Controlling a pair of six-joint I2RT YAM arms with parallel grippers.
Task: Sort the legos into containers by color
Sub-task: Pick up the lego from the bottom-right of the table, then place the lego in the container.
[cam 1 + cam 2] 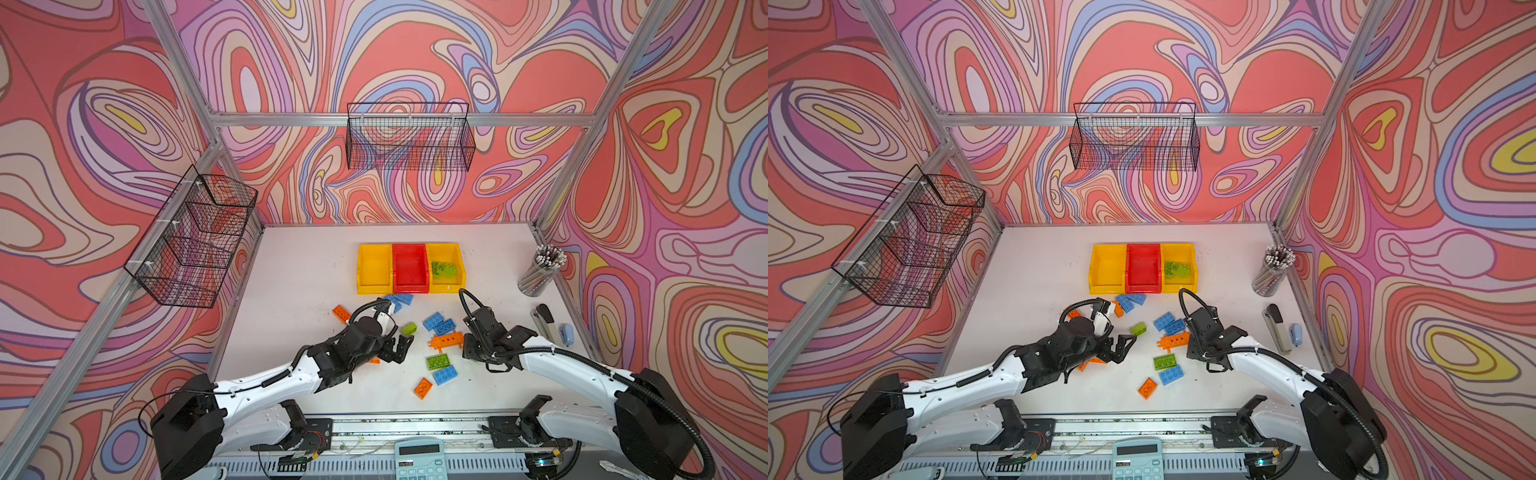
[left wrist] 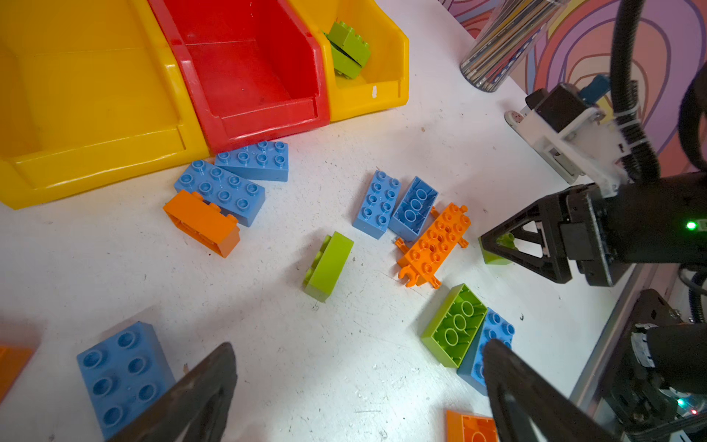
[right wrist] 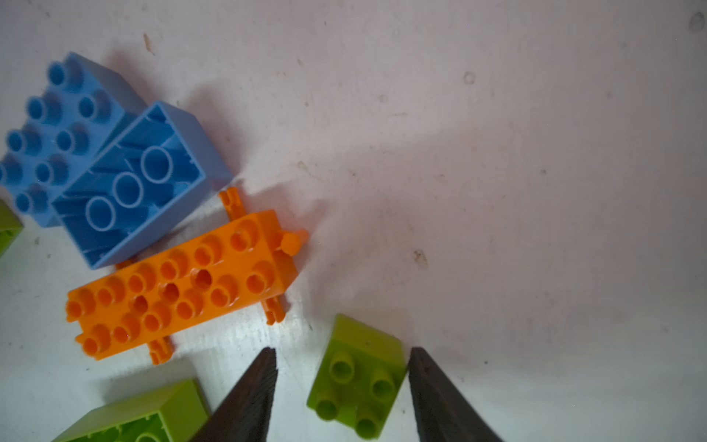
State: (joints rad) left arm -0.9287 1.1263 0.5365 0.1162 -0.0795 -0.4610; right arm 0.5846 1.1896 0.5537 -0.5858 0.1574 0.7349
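**Operator:** Report sort progress.

**Technician:** Early stage, by my reading. Three joined open-top plastic bins stand in a row toward the back of the white table [image 1: 299,270]. Only the yellow end bin [image 1: 446,284] on the right arm's side holds anything: lime green studded bricks [image 1: 444,269], at least two. The red middle bin [image 1: 410,266] and the other yellow bin [image 1: 374,270] show bare floors.

**Operator:** What remains?

**Technician:** All blue and orange stock, plus three loose green pieces, lies on the table in front of the bins. This includes a pair of blue eight-stud bricks [image 2: 220,191] just beside the bin fronts, a long pronged orange piece [image 2: 434,245], a lime green brick on its side [image 2: 329,268] and an inverted lime green brick [image 2: 455,325].

**Operator:** Gripper condition?

**Technician:** The right gripper [image 3: 342,350] is down at the table, jaws straddling a small lime green four-stud brick [image 3: 357,382]. One finger meets the brick's corner and a gap shows at the other, so no clamp is made yet. The left gripper [image 2: 357,344] stands fully apart and empty, above the table near the brick on its side. The small brick likely belongs in the yellow end bin.
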